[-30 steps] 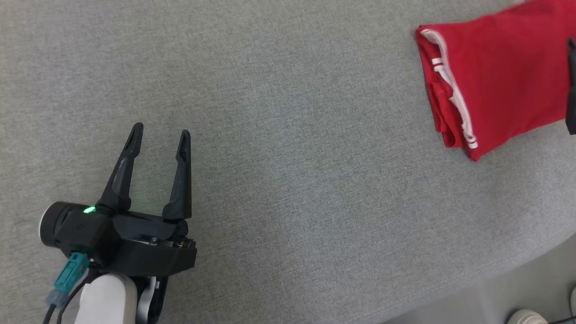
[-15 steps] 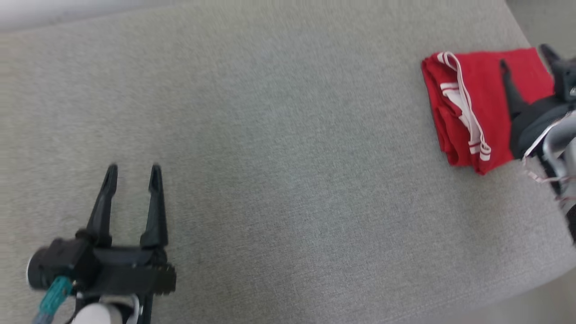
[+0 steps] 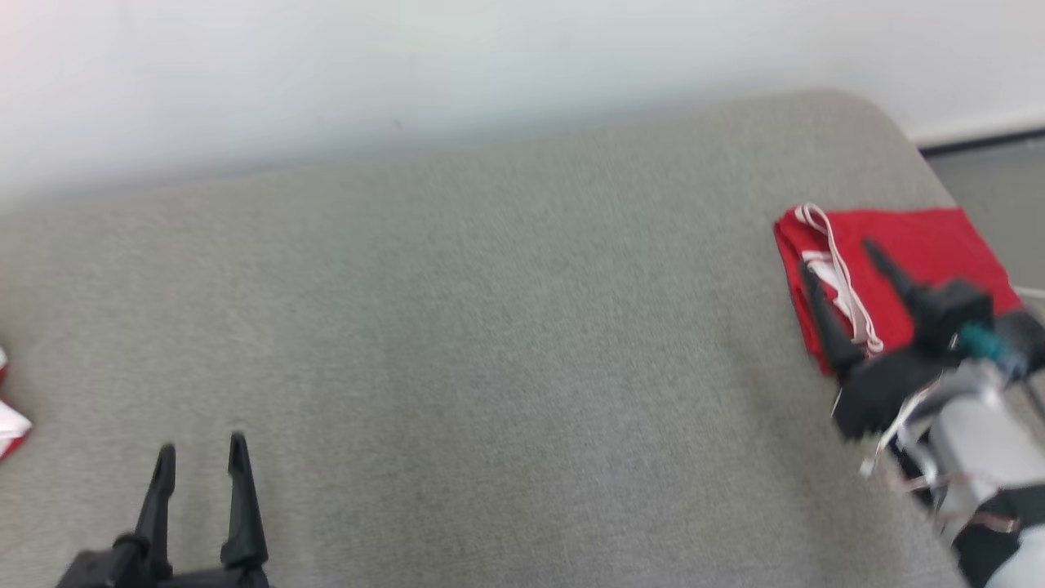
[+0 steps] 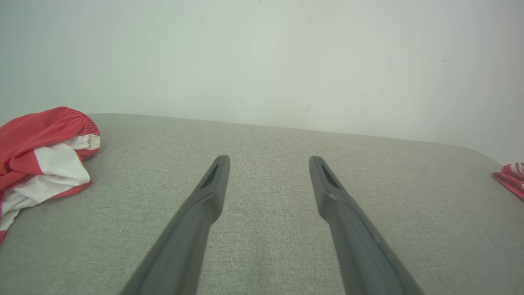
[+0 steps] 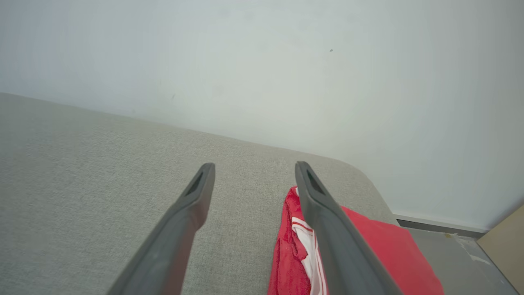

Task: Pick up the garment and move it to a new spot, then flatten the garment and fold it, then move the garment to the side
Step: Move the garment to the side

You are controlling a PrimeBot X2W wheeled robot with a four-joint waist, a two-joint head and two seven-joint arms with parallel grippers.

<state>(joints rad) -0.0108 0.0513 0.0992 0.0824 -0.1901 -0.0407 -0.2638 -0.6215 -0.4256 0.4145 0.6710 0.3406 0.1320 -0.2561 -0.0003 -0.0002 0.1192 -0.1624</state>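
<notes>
Though the right gripper (image 3: 837, 255) partly hides the garment (image 3: 939, 241) at the far right corner of the grey pad (image 3: 522, 327) | its fingers (image 3: 824, 314) wide, empty | left gripper (image 3: 202, 443) likewise.

This looks like a bare test room or lab rather than a home. A wide worktop (image 3: 490, 327) covered in grey cloth, with a rounded corner, stands against a blank white wall (image 3: 408, 65). A dark skirting strip (image 5: 434, 224) and a plain grey floor (image 3: 996, 175) lie beyond. A folded red garment (image 3: 939, 237) and a crumpled red-and-white garment (image 4: 41, 139) lie on the worktop, well apart.
</notes>
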